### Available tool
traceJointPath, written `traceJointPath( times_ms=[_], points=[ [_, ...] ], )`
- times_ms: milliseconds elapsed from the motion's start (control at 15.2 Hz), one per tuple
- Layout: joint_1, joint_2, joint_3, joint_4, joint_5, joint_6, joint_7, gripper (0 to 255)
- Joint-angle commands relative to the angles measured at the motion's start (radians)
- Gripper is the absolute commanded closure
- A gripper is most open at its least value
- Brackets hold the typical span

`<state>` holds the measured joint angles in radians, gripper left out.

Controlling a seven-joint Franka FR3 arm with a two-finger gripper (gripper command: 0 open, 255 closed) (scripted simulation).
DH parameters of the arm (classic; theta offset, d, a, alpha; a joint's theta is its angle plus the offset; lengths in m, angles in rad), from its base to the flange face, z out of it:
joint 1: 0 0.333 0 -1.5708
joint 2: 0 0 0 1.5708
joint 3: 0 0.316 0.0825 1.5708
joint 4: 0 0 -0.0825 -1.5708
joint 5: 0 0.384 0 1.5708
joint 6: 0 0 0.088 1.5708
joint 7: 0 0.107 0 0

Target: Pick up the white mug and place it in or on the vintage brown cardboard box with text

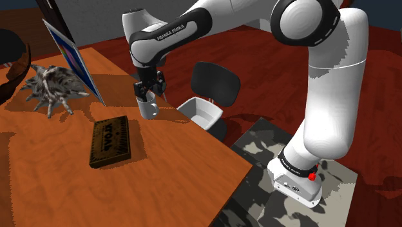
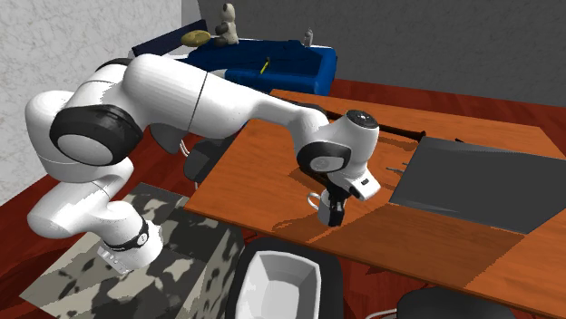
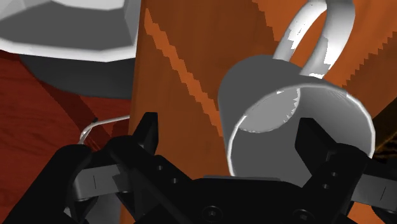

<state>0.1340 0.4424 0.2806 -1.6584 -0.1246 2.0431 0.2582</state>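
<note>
Gripper (image 1: 149, 90) points down at the white mug (image 1: 150, 108). The jaws are spread and pinch nothing. In the wrist view one jaw sits over the mug (image 3: 286, 121) opening and the other hangs outside its wall with a clear gap, so the near wall is between them. The mug handle (image 3: 318, 38) is on the side away from the gripper (image 3: 230, 137).

The mug stands upright on the orange-brown wooden table (image 1: 174, 174), close to the table edge nearest the arm. In the second exterior view the mug (image 2: 315, 201) is partly hidden behind the gripper (image 2: 333, 214), with its handle poking out toward that view's left.

The brown box (image 1: 111, 142) lies flat on the table with lettering on its top face. It is well apart from the mug, toward the shoulder view's lower left. I can't read the text.

Other things:
- A grey hairy spider figure (image 1: 48, 87) is on the table at the shoulder view's left.
- A blue flat panel (image 1: 72, 57) leans tilted next to the spider.
- A white tub (image 1: 193, 103) sits just off the table edge by a dark chair (image 1: 216, 80).
- A large dark grey sheet (image 2: 481, 177) lies on the table at the second exterior view's right.
- A blue sofa (image 2: 281, 62) is behind it.
- The arm's stand (image 1: 270, 148) has a camo-patterned top.
</note>
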Motion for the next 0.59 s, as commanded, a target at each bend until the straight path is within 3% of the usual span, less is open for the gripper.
traceJointPath(
  times_ms=[0,462,528],
  points=[
    [0.001,0.01,-0.001,-0.005,-0.003,0.015,0.002,0],
    [0.001,0.01,-0.001,-0.005,-0.003,0.015,0.002,0],
    [0.001,0.01,-0.001,-0.005,-0.003,0.015,0.002,255]
  ],
)
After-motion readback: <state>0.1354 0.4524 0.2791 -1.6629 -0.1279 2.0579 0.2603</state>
